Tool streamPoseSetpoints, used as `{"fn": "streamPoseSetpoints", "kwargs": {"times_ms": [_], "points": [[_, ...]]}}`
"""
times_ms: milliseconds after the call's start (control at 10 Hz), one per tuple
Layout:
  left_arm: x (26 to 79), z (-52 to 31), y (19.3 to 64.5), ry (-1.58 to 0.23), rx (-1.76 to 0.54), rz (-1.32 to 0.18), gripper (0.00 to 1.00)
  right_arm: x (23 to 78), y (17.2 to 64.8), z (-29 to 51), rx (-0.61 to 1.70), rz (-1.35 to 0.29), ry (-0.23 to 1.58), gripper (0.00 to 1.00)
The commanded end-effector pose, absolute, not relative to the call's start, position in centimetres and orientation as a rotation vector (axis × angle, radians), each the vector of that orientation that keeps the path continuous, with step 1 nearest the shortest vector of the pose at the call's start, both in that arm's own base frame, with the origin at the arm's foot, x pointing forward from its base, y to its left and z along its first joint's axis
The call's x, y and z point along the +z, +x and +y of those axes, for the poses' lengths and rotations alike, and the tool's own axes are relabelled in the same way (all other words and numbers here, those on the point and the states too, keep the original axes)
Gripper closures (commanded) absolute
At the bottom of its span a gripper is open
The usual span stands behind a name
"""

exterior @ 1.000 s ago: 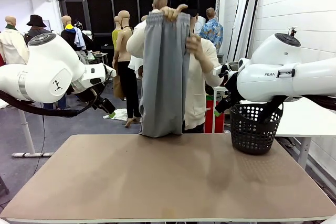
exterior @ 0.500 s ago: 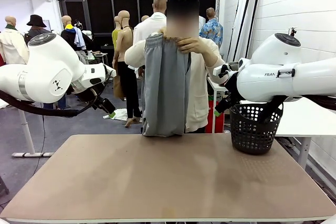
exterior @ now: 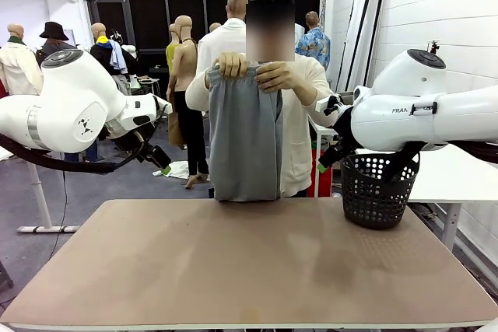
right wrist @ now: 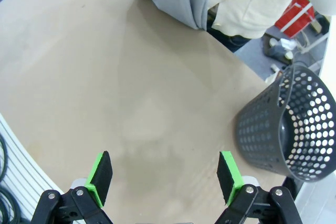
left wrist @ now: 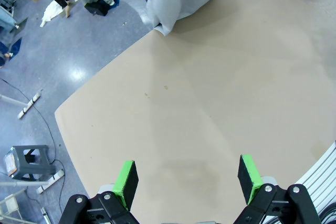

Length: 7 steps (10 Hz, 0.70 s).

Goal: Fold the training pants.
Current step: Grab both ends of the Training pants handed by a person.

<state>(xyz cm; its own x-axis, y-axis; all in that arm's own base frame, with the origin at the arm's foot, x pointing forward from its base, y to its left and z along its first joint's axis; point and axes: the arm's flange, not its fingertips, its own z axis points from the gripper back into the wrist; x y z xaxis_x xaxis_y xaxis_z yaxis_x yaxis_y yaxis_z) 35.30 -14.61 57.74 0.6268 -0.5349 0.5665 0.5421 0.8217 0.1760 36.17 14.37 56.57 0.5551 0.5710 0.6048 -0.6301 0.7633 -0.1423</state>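
Dark capital letters reading "FRAN" stand on the white casing of the right arm (exterior: pixel 389 118), just beside a fitting that hides the rest of the word. The white shell of the left arm (exterior: pixel 62 106) carries a small dark emblem, a mark rather than legible letters.

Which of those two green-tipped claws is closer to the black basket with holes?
The right gripper: the black basket stands close beside it, while the left gripper hangs across the table from it.
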Motion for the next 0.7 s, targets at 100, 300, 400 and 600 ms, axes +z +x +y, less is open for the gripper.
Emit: {"fn": "streamPoseSetpoints", "kwargs": {"times_ms": [100, 300, 400, 600], "points": [[57.68, -14.50, 35.31, -0.016, -0.623, -0.641, 0.00, 56.55, 36.18, 14.36, 0.709, -0.679, 0.094, 0.00], [57.68, -14.50, 35.31, -0.016, -0.623, -0.641, 0.00, 56.55, 36.18, 14.36, 0.709, -0.679, 0.094, 0.00], [57.68, -14.50, 35.31, -0.016, -0.623, -0.641, 0.00, 56.55, 36.18, 14.36, 0.709, -0.679, 0.094, 0.00], [57.68, -14.50, 35.31, -0.016, -0.623, -0.641, 0.00, 56.55, 36.18, 14.36, 0.709, -0.679, 0.094, 0.00]]}}
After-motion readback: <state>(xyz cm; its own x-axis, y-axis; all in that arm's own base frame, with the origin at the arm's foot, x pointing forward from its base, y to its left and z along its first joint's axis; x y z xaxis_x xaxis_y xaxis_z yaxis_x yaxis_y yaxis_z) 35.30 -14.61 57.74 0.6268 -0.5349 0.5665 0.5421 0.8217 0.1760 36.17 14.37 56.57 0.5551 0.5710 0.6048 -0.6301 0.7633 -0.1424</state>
